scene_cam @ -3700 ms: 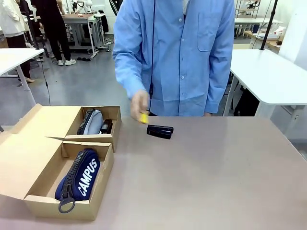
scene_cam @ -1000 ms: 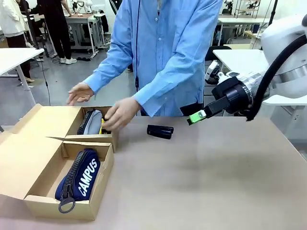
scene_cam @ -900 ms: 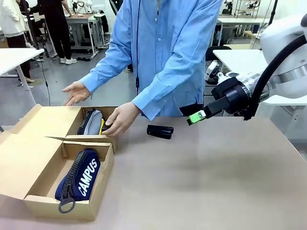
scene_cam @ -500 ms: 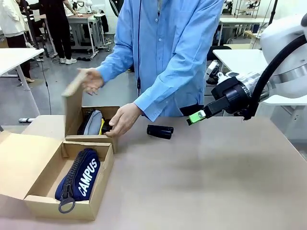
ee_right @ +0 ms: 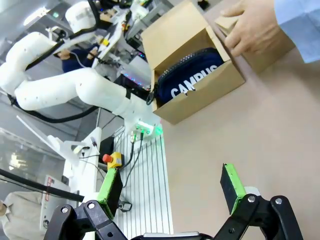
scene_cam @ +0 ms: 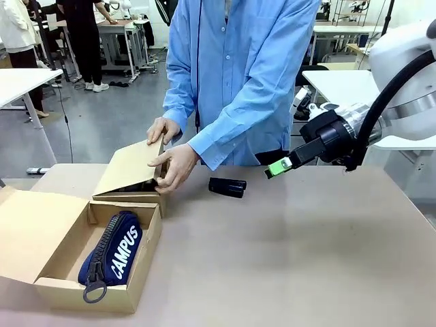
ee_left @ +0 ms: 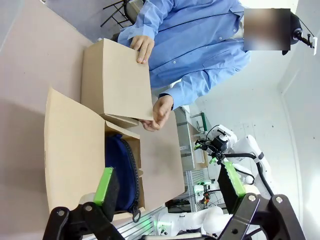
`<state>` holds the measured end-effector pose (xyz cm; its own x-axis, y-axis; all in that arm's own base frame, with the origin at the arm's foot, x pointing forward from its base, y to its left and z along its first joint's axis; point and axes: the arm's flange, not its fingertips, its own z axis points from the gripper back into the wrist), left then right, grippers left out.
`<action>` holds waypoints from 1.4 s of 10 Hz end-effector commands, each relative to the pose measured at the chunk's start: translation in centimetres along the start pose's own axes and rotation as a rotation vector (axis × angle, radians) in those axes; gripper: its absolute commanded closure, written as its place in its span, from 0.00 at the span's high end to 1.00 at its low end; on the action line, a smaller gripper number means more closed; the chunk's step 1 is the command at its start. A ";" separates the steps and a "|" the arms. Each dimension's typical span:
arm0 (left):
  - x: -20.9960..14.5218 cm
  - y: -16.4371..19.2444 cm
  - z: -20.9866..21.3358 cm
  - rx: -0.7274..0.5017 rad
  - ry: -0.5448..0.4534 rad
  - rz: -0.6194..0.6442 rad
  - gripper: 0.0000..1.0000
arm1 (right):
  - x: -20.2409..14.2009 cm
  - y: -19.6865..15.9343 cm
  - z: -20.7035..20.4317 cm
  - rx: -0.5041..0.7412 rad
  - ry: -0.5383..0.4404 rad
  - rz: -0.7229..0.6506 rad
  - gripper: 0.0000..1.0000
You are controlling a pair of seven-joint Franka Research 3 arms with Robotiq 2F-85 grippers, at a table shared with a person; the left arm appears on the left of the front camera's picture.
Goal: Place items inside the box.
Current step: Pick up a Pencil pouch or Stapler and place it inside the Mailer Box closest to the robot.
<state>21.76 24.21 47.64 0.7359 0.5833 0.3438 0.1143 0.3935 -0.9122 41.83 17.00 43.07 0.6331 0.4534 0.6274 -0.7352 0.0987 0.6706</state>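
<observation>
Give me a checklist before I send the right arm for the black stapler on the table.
1. Right gripper open, nothing between its fingers: ok.
2. Black stapler lying free on the table, nobody touching it: ok.
3. Path clear of the person: not ok; one hand rests on the far box, close to the stapler.
4. Near box open, with room beside the CAMPUS pouch: ok.
5. Left gripper open, holding nothing: ok.
6. What the far box holds: cannot tell; its lid is nearly down.
</observation>
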 end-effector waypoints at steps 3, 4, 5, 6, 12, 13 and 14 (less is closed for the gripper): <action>0.0 -0.1 0.0 -0.026 -0.012 -0.017 1.00 | -6.0 1.0 8.4 -0.106 0.007 -0.163 1.00; 0.0 -0.1 0.0 -0.026 -0.012 -0.017 1.00 | -10.5 3.2 11.5 -0.129 -0.121 -0.151 1.00; 0.0 -0.1 0.0 -0.026 -0.012 -0.017 1.00 | -15.1 5.2 13.7 -0.106 -0.279 -0.073 1.00; 0.0 -0.1 0.0 -0.026 -0.012 -0.017 1.00 | -19.0 6.5 15.0 -0.060 -0.391 -0.006 1.00; 0.0 -0.1 0.0 -0.026 -0.012 -0.017 1.00 | -17.5 4.2 14.1 -0.226 -0.475 -0.177 1.00; 0.0 -0.1 0.0 -0.026 -0.012 -0.017 1.00 | -16.8 4.0 13.8 -0.236 -0.458 -0.190 1.00; 0.0 -0.1 0.0 -0.026 -0.012 -0.017 1.00 | -16.4 3.8 13.6 -0.241 -0.447 -0.190 1.00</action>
<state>21.76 24.23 47.58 0.7362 0.5834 0.3430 0.1136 0.3932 -0.9124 33.48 -3.95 40.60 0.7505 0.0065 0.6608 -0.6211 0.3483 0.7020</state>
